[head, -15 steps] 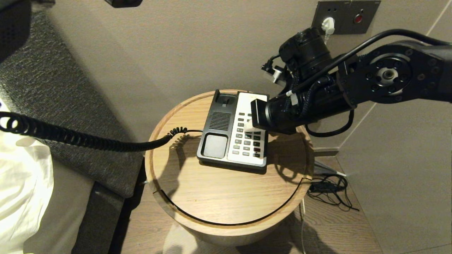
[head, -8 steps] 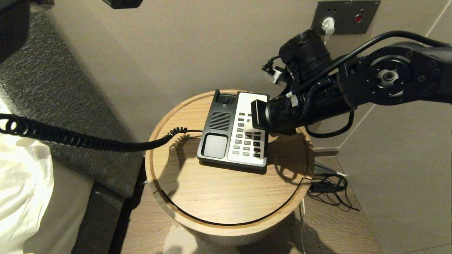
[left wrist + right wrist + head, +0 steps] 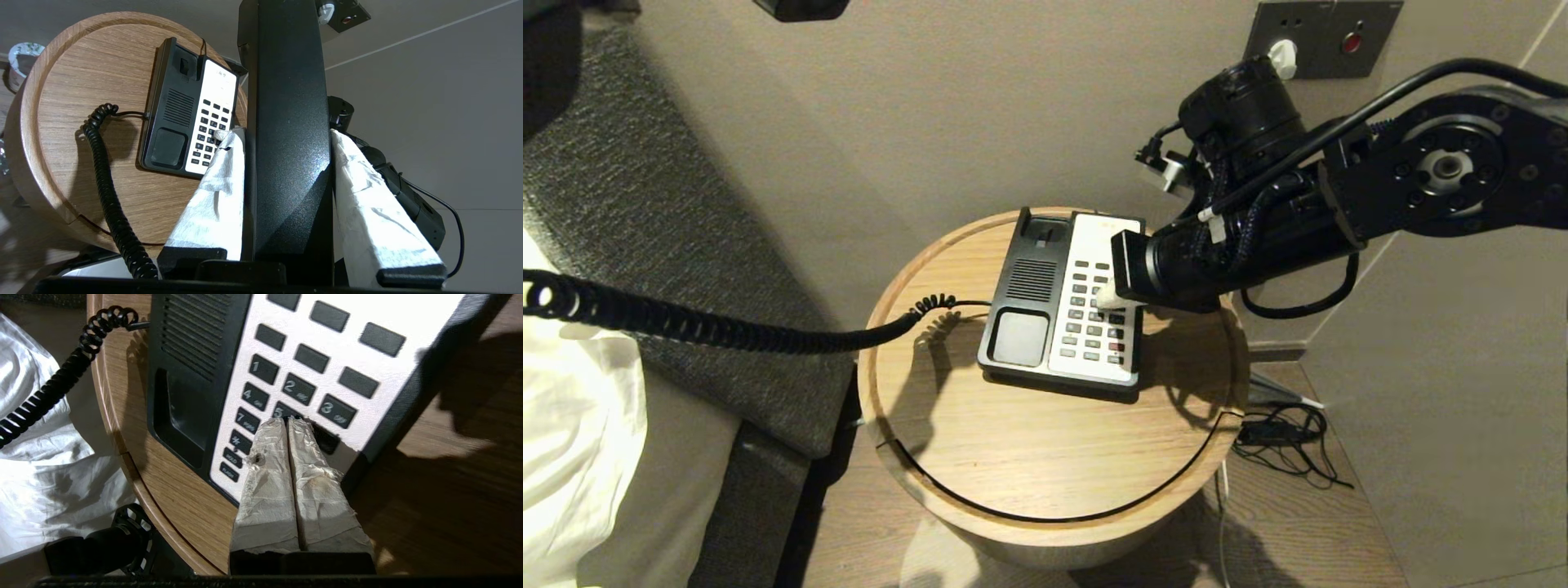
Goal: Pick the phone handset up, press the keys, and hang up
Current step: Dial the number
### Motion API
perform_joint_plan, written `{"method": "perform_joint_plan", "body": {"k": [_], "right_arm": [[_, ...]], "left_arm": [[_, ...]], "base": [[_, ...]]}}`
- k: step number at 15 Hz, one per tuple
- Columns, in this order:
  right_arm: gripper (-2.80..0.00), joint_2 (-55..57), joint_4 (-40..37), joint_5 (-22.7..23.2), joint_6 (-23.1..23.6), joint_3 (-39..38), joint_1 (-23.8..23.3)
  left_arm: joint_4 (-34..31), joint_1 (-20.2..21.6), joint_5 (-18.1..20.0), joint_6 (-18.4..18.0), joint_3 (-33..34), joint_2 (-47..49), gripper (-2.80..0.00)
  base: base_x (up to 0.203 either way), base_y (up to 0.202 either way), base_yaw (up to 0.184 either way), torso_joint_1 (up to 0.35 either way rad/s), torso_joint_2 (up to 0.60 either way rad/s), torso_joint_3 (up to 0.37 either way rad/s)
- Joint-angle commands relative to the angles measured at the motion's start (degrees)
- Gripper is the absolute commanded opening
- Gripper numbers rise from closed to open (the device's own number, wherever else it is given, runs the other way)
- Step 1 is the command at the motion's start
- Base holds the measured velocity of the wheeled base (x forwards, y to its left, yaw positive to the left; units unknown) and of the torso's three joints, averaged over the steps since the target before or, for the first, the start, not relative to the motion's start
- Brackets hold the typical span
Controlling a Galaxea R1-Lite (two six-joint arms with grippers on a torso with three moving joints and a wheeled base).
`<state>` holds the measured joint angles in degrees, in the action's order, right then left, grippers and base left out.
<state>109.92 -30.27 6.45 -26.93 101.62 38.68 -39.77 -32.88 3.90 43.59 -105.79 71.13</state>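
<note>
The phone handset (image 3: 286,102), glossy black, stands between the white-wrapped fingers of my left gripper (image 3: 282,132), which is shut on it; it is outside the head view. Its coiled cord (image 3: 686,322) stretches from the left edge to the phone base (image 3: 1029,294) on the round table. My right gripper (image 3: 288,420) is shut, its paired tips down on the keys (image 3: 298,388) just below the 5 key. From the head view the right gripper (image 3: 1107,296) reaches in from the right over the keys (image 3: 1094,327).
The phone stands on a round wooden table (image 3: 1029,457) with a raised rim. Behind it is a wall plate (image 3: 1319,37) with a red button and a white plug. Loose cables (image 3: 1282,441) lie on the floor to the right. Bedding (image 3: 572,425) fills the left.
My right arm has drifted a little to the right, its tips staying on the keypad. The phone base, cord and handset have not moved.
</note>
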Motion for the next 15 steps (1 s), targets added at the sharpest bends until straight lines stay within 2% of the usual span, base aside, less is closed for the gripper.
{"method": "perform_joint_plan", "body": {"k": [1,15], "right_arm": [[-2.8,-0.24,-0.1,0.23,-0.18,-0.34,0.84],[-2.8,0.47,0.74,-0.03,0.21,-2.74,1.57]], "left_arm": [[-0.22,0.18,0.05,0.26,0.23,-0.03,-2.8],[-0.22,0.71,1.11,0.35,1.17,-0.96,-2.8]], "base": [[0.0,0.0,0.0,0.0,0.0,0.0],[0.0,0.0,0.0,0.0,0.0,0.0]]}}
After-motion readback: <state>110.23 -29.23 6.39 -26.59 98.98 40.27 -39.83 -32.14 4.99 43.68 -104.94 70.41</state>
